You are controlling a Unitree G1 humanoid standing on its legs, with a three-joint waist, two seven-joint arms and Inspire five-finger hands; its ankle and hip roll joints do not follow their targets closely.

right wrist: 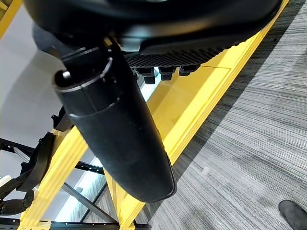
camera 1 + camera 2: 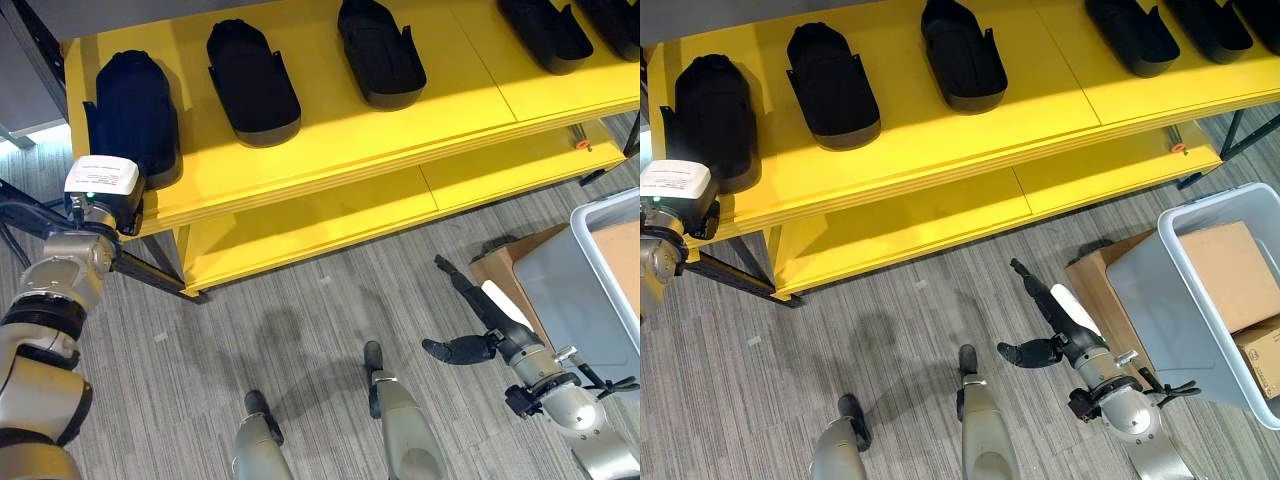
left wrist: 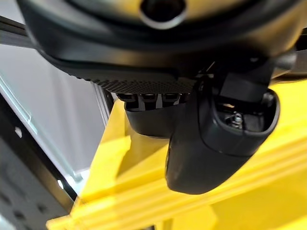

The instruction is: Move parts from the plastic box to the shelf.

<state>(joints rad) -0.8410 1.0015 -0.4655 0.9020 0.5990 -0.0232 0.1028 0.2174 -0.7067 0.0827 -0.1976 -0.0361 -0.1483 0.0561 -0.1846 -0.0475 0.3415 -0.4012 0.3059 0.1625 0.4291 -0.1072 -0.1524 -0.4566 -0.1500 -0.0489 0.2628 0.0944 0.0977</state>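
Parts on shelf, left eye view: black molded parts lay in a row on the top board of the yellow shelf [image 2: 340, 140]; leftmost part [image 2: 135, 115] sat at the board's left end, next part [image 2: 252, 80] beside it, third part [image 2: 380, 52] further right, more parts cut off at the upper right edge.
Left hand, left eye view: left hand [image 2: 100, 190] was at the shelf's left front edge, just below the leftmost part; fingers hidden, open or closed could not be told.
Right hand, left eye view: right hand [image 2: 478, 315] was low over the grey carpet floor [image 2: 300, 330], fingers straight and open, holding nothing.
Plastic box, right eye view: grey plastic box [image 2: 1160, 270] stood on the floor right of the right hand, tilted; cardboard boxes [image 2: 1230, 270] inside; no black part seen in it.
Left wrist view: left hand's thumb [image 3: 220, 139] and fingers [image 3: 148, 103] hung close over the yellow shelf edge; grasp could not be told.
Right wrist view: right hand's thumb [image 1: 120, 134] extended, nothing in it; shelf frame and carpet beyond.
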